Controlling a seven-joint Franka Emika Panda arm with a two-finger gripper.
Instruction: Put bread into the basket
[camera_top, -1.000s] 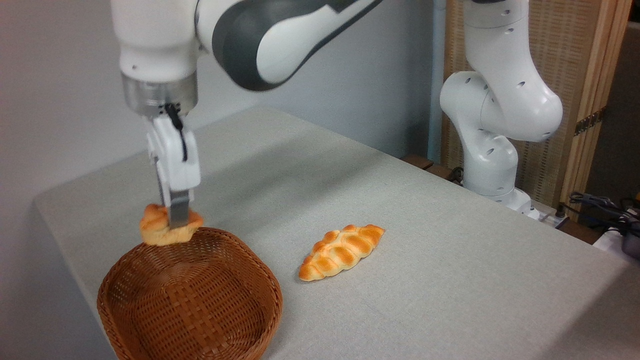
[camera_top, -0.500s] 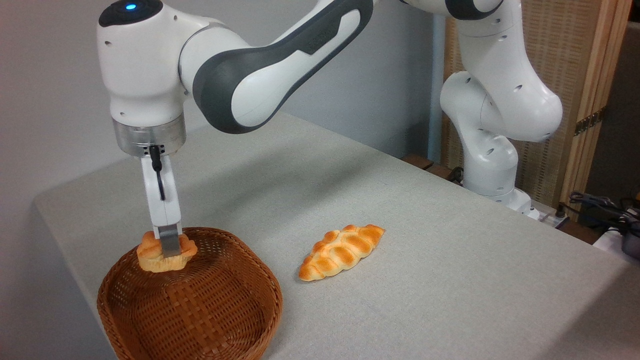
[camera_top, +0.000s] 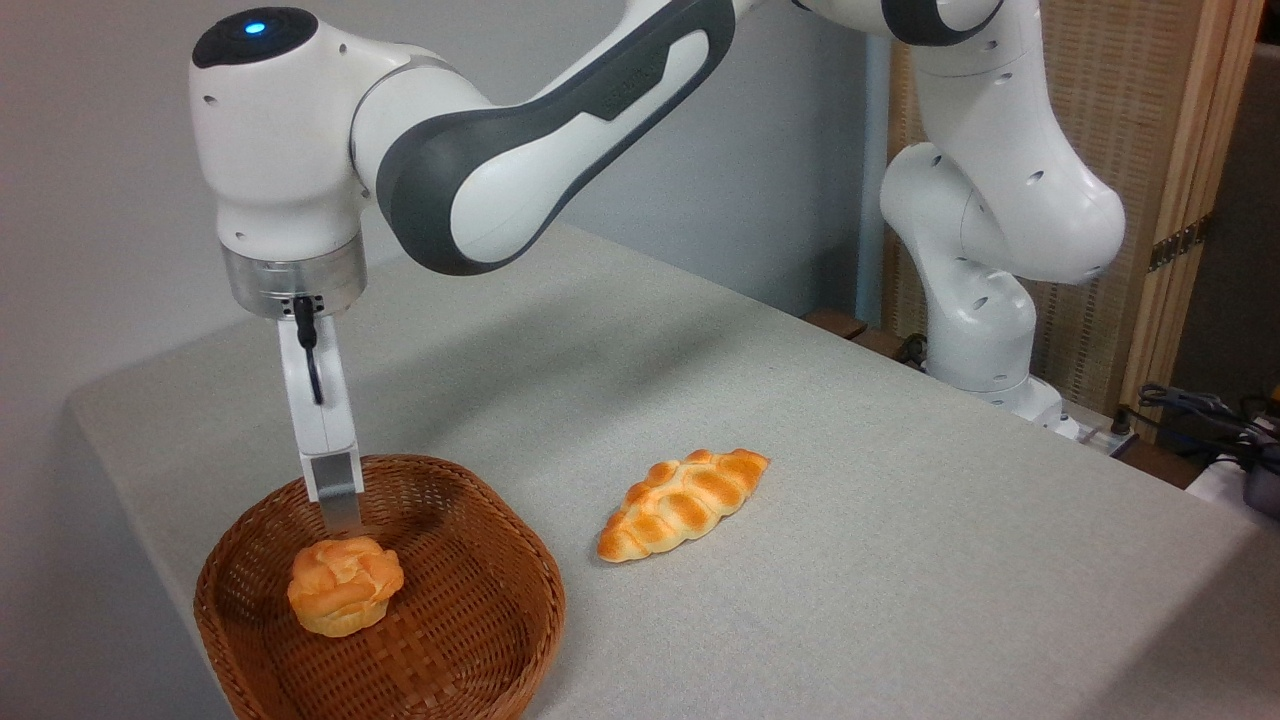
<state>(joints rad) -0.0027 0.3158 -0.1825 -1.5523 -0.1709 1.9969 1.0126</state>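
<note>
A small round orange-golden bun (camera_top: 345, 598) with a knotted top lies inside the shallow brown woven wicker basket (camera_top: 470, 620), towards its left side. Just above it hangs the white two-finger gripper (camera_top: 340, 520), holding nothing; seen edge-on, its finger spread cannot be judged. Half a second earlier the bun was pinched between the fingers at the rim. A longer braided loaf (camera_top: 683, 503) rests on the grey table (camera_top: 900, 560) to the right.

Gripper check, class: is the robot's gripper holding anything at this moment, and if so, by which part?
Nothing is held. The gripper hangs just above the bread, which lies loose inside the basket, clear of the fingers.
</note>
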